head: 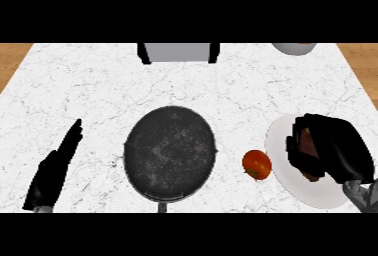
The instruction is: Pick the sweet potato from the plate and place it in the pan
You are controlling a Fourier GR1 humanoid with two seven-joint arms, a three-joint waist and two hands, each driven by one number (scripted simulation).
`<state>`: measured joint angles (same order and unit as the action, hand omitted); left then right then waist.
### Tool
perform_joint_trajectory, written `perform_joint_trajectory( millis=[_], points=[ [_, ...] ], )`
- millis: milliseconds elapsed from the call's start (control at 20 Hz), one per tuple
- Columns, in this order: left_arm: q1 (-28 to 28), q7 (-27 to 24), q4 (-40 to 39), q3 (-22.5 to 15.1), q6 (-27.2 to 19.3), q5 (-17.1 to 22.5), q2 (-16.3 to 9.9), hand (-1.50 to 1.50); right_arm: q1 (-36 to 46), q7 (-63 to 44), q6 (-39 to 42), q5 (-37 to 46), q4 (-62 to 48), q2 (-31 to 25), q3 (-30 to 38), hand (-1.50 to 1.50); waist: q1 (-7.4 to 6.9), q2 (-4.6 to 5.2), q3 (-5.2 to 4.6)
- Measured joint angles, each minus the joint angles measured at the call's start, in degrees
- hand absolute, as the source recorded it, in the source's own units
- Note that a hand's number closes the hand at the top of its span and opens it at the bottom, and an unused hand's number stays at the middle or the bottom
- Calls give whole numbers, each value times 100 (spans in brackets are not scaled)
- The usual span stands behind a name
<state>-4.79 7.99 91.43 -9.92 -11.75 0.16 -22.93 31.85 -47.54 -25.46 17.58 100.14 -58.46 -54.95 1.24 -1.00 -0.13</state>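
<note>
On the table (88, 85) are 1 dark pan (170, 151), 1 white plate (279, 135), 1 sweet potato (310, 150) under the right hand (336, 147), and 1 tomato (257, 164) just left of that hand. 2 hands show, counting the left hand (53, 172). Far beyond them stand 1 grey box-like object (179, 52) and 1 white bowl (294, 48).

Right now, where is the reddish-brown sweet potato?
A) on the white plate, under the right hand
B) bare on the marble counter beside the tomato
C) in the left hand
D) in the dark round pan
A: the reddish-brown sweet potato lies on the white plate with the black right hand curled round it; the dark round pan holds nothing.
</note>
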Motion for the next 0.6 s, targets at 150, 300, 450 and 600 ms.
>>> perform_joint_trajectory(
  millis=[150,300,450,600],
  points=[
    [-65,-54,38,-9,-9,-37,35,0,137,-183,-82,599,543,30,91,150,-28,21,2],
    [107,-49,-59,75,112,-4,4,0,336,-421,30,1045,732,497,204,150,-81,55,4],
    [55,-127,-57,34,114,-79,87,0,612,-525,264,1094,691,1062,438,150,-144,78,6],
    [-16,-107,68,13,129,-131,118,0,843,-594,420,1164,397,1828,507,150,-198,92,7]
  ],
)
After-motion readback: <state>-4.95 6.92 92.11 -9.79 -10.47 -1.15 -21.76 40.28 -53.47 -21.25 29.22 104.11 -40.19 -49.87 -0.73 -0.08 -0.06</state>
